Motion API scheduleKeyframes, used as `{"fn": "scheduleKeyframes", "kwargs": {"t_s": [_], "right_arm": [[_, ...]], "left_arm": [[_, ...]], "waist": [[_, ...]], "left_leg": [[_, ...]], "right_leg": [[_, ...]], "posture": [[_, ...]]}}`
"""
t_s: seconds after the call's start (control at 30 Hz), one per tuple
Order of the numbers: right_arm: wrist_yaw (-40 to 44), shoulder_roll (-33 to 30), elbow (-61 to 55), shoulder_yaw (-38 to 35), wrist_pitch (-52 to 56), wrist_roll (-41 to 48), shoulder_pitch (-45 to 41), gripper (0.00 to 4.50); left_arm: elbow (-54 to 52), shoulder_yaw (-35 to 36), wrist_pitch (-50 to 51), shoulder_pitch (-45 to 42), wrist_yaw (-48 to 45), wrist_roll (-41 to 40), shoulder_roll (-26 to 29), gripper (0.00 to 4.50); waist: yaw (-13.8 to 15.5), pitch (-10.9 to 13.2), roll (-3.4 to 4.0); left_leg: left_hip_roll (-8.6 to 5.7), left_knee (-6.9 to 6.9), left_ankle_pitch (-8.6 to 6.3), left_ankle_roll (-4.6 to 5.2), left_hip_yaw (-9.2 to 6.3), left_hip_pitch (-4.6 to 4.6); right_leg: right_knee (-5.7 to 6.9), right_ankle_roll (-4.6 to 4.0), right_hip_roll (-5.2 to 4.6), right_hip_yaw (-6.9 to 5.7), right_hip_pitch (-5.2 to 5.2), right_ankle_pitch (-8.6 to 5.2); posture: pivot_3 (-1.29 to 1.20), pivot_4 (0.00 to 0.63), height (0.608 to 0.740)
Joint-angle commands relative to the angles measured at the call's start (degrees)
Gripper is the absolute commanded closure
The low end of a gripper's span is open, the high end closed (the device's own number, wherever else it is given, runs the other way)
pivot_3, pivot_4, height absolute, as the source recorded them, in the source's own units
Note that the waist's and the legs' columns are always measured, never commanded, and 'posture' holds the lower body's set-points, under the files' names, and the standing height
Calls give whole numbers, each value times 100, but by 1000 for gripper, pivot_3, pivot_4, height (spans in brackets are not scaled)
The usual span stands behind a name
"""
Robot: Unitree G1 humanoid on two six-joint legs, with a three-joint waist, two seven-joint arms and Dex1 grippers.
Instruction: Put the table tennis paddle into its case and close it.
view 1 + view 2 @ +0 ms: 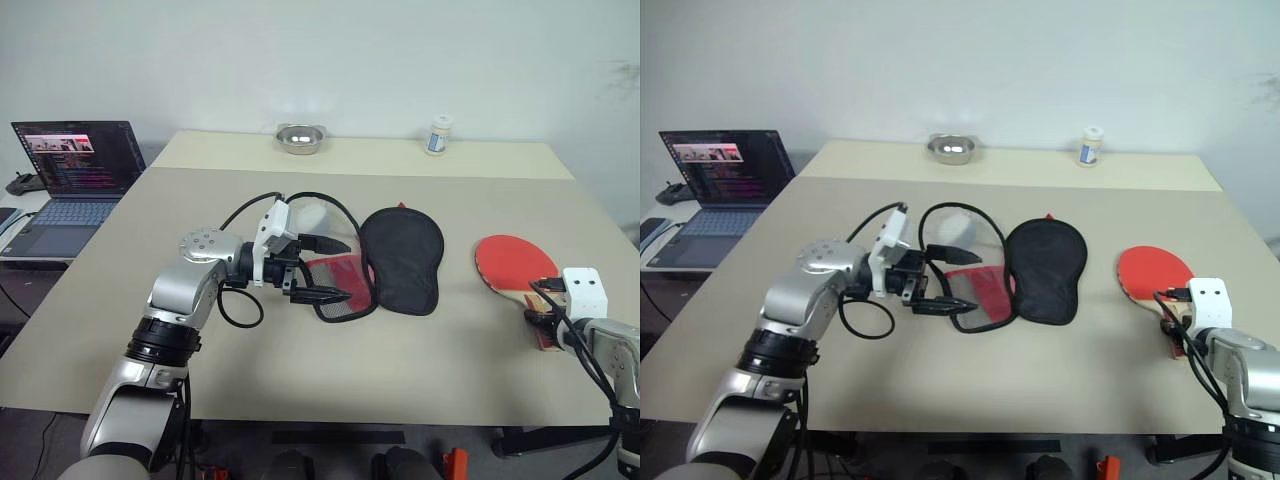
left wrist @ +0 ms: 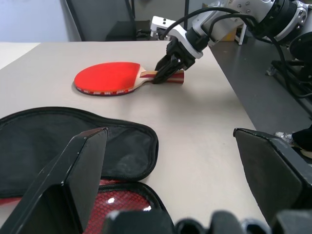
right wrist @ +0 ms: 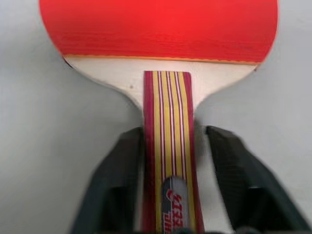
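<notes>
Two end effectors: left [image 1: 338, 270] spread wide, right [image 3: 170, 195] loosely straddling striped wooden paddle [image 1: 516, 266] handle.

Beige table [image 1: 300, 370] is standing vs a plain pale wall [image 1: 300, 60]. At the table's far edge a small metal bowl [image 1: 300, 138] is sitting, w/ a white bottle [image 1: 438, 135] further along. Beside the table, an open laptop [image 1: 70, 170] is glowing on a low desk.

Bright even light, soft shadows
</notes>
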Motion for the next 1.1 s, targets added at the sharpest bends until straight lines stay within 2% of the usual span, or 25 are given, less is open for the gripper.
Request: {"fn": "scheduleKeyframes", "kwargs": {"t_s": [0.03,0.07,0.27,0.73,0.93,1.03,1.1], "right_arm": [[403,-87,21,125,-18,268,86,892],[456,-100,119,96,-56,292,38,553],[575,-167,714,46,-277,311,-336,553],[655,-244,1606,510,-1009,59,-720,553],[511,-122,1641,465,-1095,21,-788,2538],[438,-92,1587,421,-1104,28,-852,3383],[396,-92,1454,352,-1036,71,-915,3396]], "left_arm": [[-157,4,-8,-103,-56,-23,-6,0],[-155,6,-14,-94,-49,-22,-9,0],[-145,29,-60,-58,-31,-30,-34,0],[-284,97,11,-43,-74,-165,-64,0],[-352,137,100,-9,-50,-245,-37,0],[-341,171,109,-11,-2,-262,-32,0],[-343,191,109,-5,33,-272,-28,0]], "waist": [[-16,0,0],[-24,0,0],[-78,0,-1],[-164,-5,-12],[-164,-6,-13],[-163,-6,-13],[-164,-5,-12]], "left_leg": [[0,0,0,0,1,2],[1,0,0,0,1,3],[2,-1,0,0,1,21],[1,1,2,2,12,82],[4,-2,2,2,13,81],[3,-2,2,2,14,81],[2,-2,2,2,14,80]], "right_leg": [[1,0,0,1,0,0],[2,0,1,2,0,0],[8,1,5,7,9,0],[2,5,1,21,70,5],[1,4,1,21,69,4],[1,4,1,21,69,4],[0,4,0,22,69,4]], "posture": [[0,150,740],[0,150,740],[0,150,740],[0,150,740],[0,150,740],[0,150,740],[0,150,740]]}}
